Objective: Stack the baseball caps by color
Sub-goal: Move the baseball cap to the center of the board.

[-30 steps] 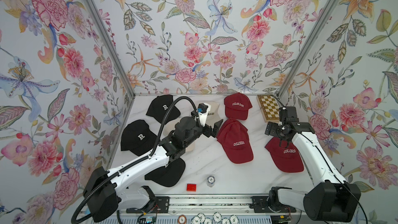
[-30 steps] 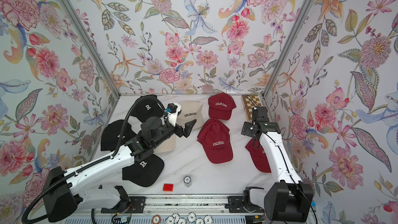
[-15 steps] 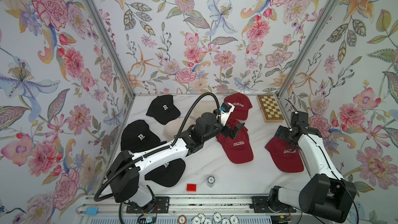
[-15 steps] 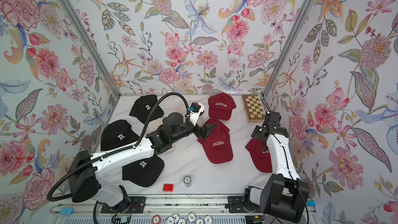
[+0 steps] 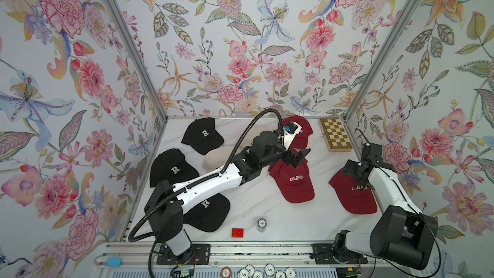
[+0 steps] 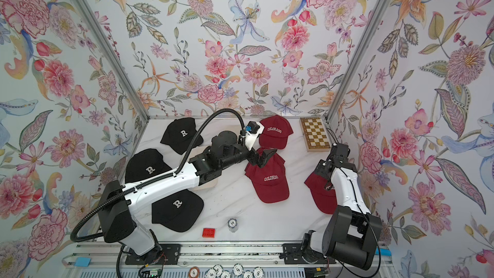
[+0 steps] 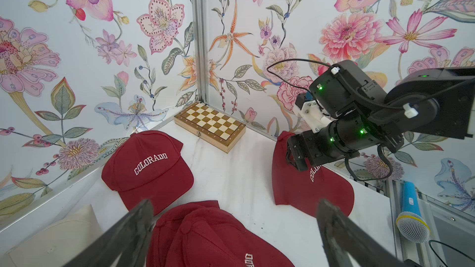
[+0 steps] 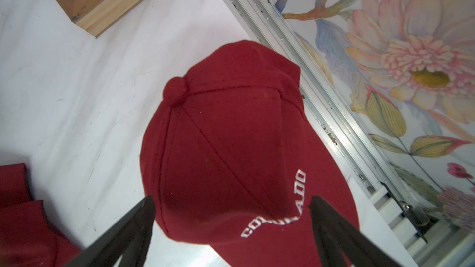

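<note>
Maroon cap below the released right jaws, 2 overlapping maroon caps below the released left jaws, none grasped.

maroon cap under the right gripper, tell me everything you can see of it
The maroon cap is soft fabric with stitched panels, a top button, white COLORADO lettering and a curved brim. It sits crown up on the white table, beside the wall's metal rail, unstacked. The open right gripper straddles its front; contact is unclear.
</note>
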